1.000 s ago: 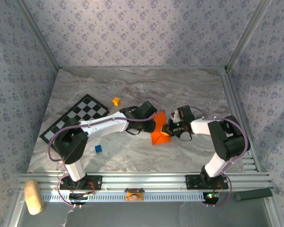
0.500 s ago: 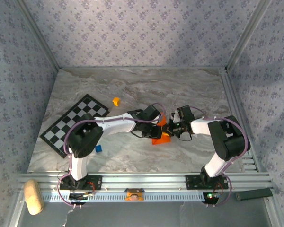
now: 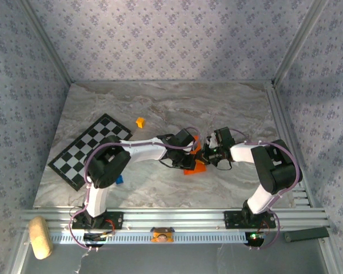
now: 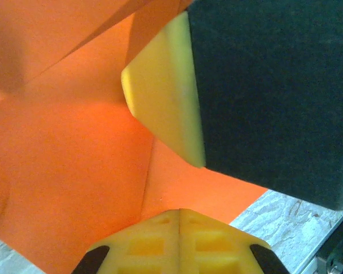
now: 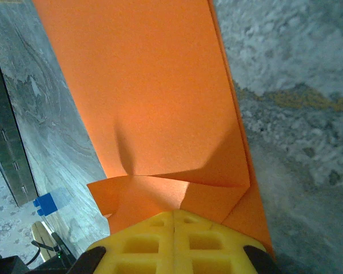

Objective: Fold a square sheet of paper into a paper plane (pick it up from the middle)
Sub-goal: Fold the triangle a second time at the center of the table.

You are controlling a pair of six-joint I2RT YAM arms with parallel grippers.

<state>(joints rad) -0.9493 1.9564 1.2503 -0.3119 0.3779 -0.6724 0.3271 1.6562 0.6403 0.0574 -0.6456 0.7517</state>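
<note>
Compared with a second ago, the left tool (image 3: 188,150) is reaching farther right across the table (image 3: 160,108) and is now pinching the square sheet of paper (image 3: 196,167), its jaws pressed together where they were standing apart. The right tool (image 3: 206,153) is still clamping the sheet's opposite side. The creased sheet is sitting mid-table between both tools, seemingly partly lifted, showing less orange from above.

left arm stretched low toward paper (image 3: 195,168) | left gripper (image 3: 191,155) clamped on paper | right arm bent back, right gripper (image 3: 204,154) clamped on paper | grippers face to face, near touching
</note>
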